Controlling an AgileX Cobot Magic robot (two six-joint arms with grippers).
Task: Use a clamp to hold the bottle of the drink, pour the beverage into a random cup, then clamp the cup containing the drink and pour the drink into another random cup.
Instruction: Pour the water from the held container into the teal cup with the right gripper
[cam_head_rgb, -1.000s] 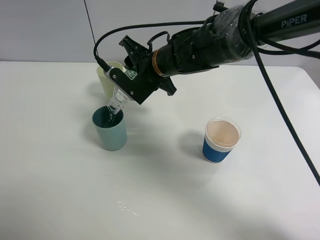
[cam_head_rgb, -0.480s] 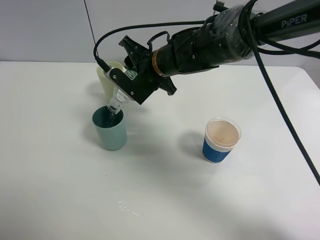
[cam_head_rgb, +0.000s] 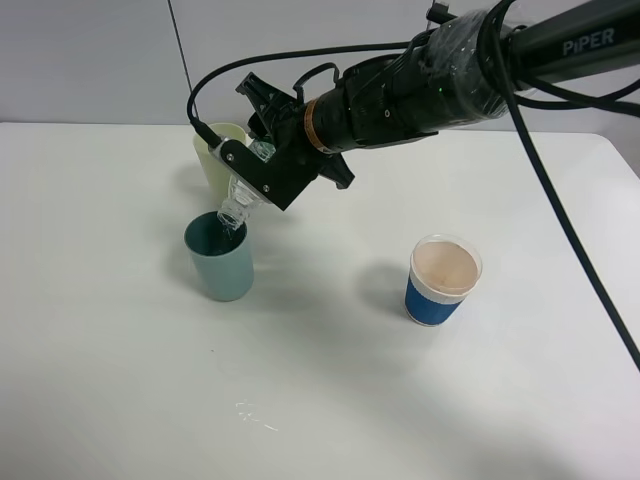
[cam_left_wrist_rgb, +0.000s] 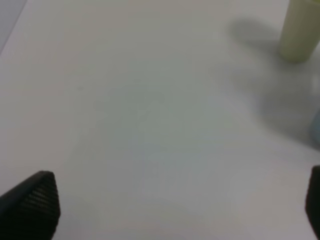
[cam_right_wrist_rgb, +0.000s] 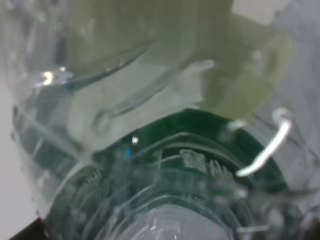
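My right gripper (cam_head_rgb: 262, 175) reaches across to the left and is shut on a clear plastic bottle (cam_head_rgb: 238, 203), tilted neck-down over the teal cup (cam_head_rgb: 220, 257). The bottle's mouth is just above the cup's rim. The bottle (cam_right_wrist_rgb: 150, 150) fills the right wrist view, with the pale yellow cup seen through it. A pale yellow cup (cam_head_rgb: 218, 158) stands just behind the gripper; it also shows in the left wrist view (cam_left_wrist_rgb: 300, 30). A blue cup with a white rim (cam_head_rgb: 442, 280) stands to the right. My left gripper (cam_left_wrist_rgb: 175, 210) is open, over bare table, with only its fingertips (cam_left_wrist_rgb: 35, 200) showing.
The white table (cam_head_rgb: 120, 380) carries only the three cups. A few small drops of liquid (cam_head_rgb: 255, 415) lie near the front. The right arm's black cable (cam_head_rgb: 560, 220) hangs across the right side.
The bottle and right gripper have stayed in place above the teal cup. Nothing has moved.
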